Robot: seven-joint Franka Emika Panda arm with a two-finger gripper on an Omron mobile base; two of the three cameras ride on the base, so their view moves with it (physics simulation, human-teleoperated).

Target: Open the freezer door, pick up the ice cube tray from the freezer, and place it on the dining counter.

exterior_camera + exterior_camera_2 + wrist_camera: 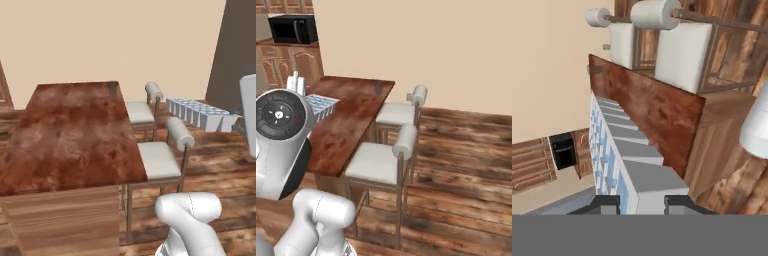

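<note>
My gripper (643, 202) is shut on one end of the ice cube tray (624, 150), a white grid with pale-blue cubes that stretches away from the fingers. In the left base view the ice cube tray (200, 113) hangs level in the air to the right of the dining counter (75, 135) and of the two chairs. From the right base the ice cube tray (322, 106) peeks out behind my arm, in front of the reddish-brown dining counter (353, 117). The dining counter (654, 107) lies beside and below the tray. The freezer and the freezer door are out of view.
Two white-cushioned chairs (159, 159) (141, 112) stand along the counter's right side. A tall dark slab (235, 50) rises at the far right. A black microwave (293, 29) sits among wooden cabinets at the back left. Open wood floor (466, 165) lies beyond the chairs.
</note>
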